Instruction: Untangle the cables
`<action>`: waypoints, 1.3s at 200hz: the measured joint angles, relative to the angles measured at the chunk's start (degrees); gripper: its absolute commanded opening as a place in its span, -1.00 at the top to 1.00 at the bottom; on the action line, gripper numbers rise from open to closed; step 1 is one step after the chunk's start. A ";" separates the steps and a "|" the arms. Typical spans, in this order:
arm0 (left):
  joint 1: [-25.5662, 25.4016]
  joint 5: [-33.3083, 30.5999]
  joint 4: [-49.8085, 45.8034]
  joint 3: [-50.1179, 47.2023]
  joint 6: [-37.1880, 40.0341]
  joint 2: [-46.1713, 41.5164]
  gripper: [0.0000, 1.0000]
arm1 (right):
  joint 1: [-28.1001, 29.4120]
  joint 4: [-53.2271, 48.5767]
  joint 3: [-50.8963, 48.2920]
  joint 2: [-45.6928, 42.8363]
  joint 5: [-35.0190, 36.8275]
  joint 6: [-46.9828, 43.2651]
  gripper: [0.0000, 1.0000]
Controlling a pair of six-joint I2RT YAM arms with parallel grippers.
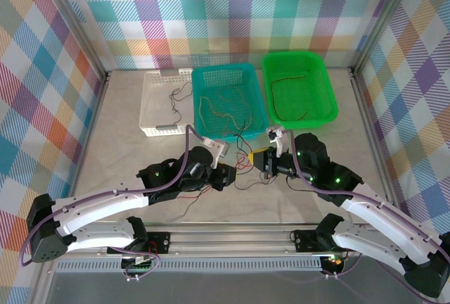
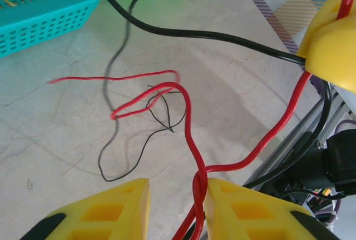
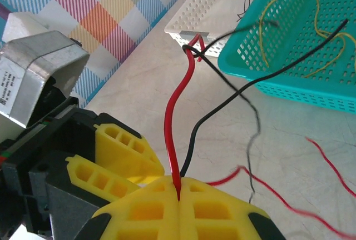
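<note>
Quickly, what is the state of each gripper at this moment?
Left gripper: open, red cable between its jaws, not yet clamped.
Right gripper: closed, holding the red cable.

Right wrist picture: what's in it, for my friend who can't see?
The right gripper is shut on a red wire, with a black wire beside it. Behind stand a teal basket holding yellow wires and a white basket.

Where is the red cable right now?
The red cable spans the gap between both grippers, mid-table just in front of the teal basket: pinched in the right gripper, running between the parted fingers of the left gripper.
</note>
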 measured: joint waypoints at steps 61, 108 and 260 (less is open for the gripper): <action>0.87 -0.52 -1.49 0.04 0.02 -3.41 1.00 | 0.17 -3.32 -0.02 -1.11 1.16 -0.83 1.00; 6.71 -10.47 -8.74 -0.24 -2.82 -11.61 1.00 | -3.15 -12.13 -0.02 -3.78 11.76 0.81 1.00; 14.67 2.43 -13.40 -0.28 -7.58 -10.75 1.00 | -3.96 6.95 -5.53 5.66 -3.69 2.86 -0.25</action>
